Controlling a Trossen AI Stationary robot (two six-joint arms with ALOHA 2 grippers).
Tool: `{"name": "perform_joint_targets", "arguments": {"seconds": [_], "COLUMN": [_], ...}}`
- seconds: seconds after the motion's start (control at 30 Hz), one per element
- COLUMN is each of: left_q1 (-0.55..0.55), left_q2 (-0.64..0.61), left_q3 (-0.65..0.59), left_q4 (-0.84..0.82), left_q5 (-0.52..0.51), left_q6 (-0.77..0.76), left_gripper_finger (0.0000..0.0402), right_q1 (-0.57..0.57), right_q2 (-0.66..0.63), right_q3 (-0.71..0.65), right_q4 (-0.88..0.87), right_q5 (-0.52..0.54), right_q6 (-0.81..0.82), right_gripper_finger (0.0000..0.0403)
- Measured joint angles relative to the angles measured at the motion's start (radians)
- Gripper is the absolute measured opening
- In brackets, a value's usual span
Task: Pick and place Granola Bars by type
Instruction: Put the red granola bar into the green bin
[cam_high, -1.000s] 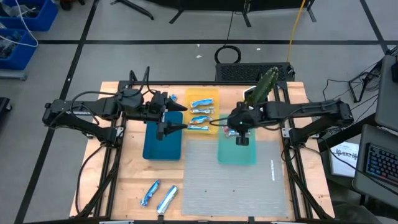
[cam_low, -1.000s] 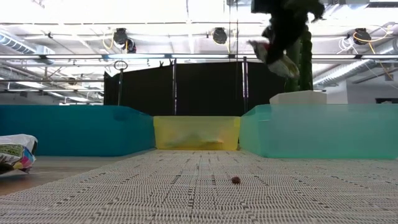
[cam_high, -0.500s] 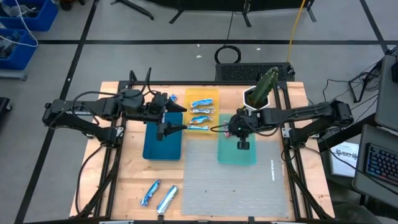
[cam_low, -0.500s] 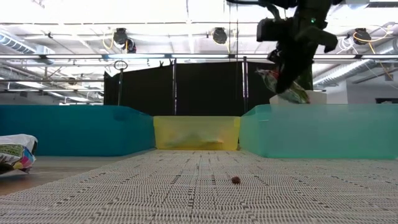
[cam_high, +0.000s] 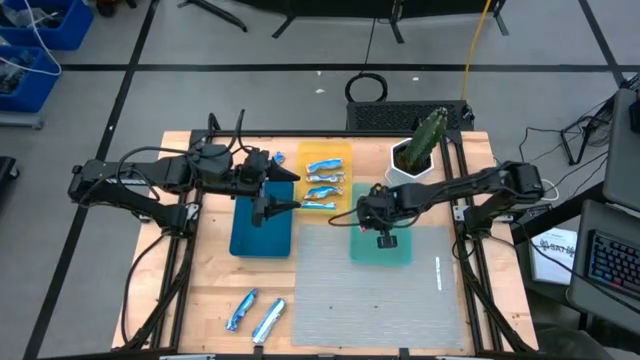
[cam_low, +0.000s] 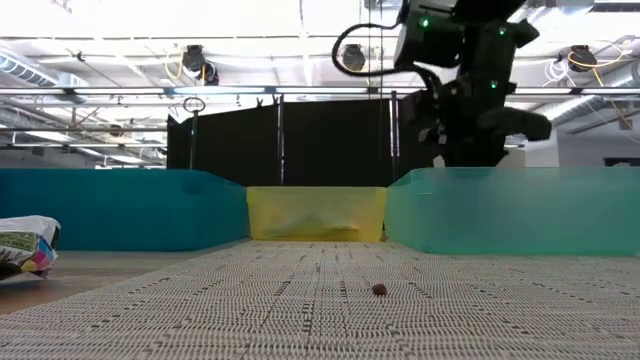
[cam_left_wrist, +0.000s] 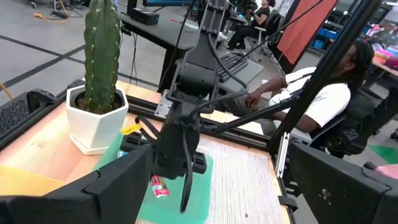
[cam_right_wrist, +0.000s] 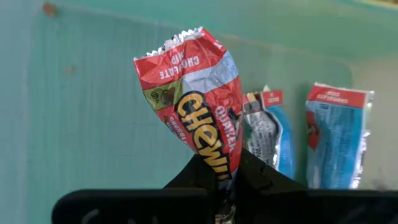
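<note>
My right gripper (cam_high: 368, 213) is shut on a red-wrapped granola bar (cam_right_wrist: 196, 102) and reaches down into the teal tray (cam_high: 400, 250). In the low view it (cam_low: 470, 135) sinks behind the tray's wall (cam_low: 520, 210), which hides the bar. Several blue-and-white bars (cam_high: 322, 182) lie in the yellow tray (cam_high: 345, 152). Two more (cam_high: 255, 315) lie on the wood near the table's near left corner. Two blue-and-white bars (cam_right_wrist: 336, 143) show behind the red one; in which tray, I cannot tell. My left gripper (cam_high: 278, 200) hangs open over the blue tray (cam_high: 260, 240). My right gripper pinches one end of the red bar (cam_right_wrist: 217, 163) between its two fingers (cam_right_wrist: 261, 177). The fingers come from above, pointing steeply down. The bar (cam_left_wrist: 160, 186) sticks out past the fingertips toward the teal tray's floor; whether it touches the floor, I cannot tell.
A cactus in a white pot (cam_high: 420, 150) stands just beyond the teal tray. A grey mat (cam_high: 380, 300) covers the near right of the table, with a small brown crumb (cam_low: 379, 289) on it. A person (cam_left_wrist: 317, 106) sits beyond the table's right edge.
My right gripper has gone down with the red bar, from well above the teal tray into it, and has tipped to point more steeply down. In the low view the bar has sunk out of sight behind the tray's wall.
</note>
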Motion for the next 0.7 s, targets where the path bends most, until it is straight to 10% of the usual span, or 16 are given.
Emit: {"name": "perform_joint_targets", "arguments": {"seconds": [0.7], "left_q1": [0.000], "left_q2": [0.000], "left_q3": [0.000], "left_q4": [-0.018], "left_q5": [0.010], "left_q6": [-0.026], "left_gripper_finger": [0.0369], "right_q1": [-0.036], "right_q2": [0.110], "right_q3": [-0.002], "right_q4": [0.036], "right_q5": [-0.002], "right_q6": [0.035], "right_gripper_finger": [0.0031]}}
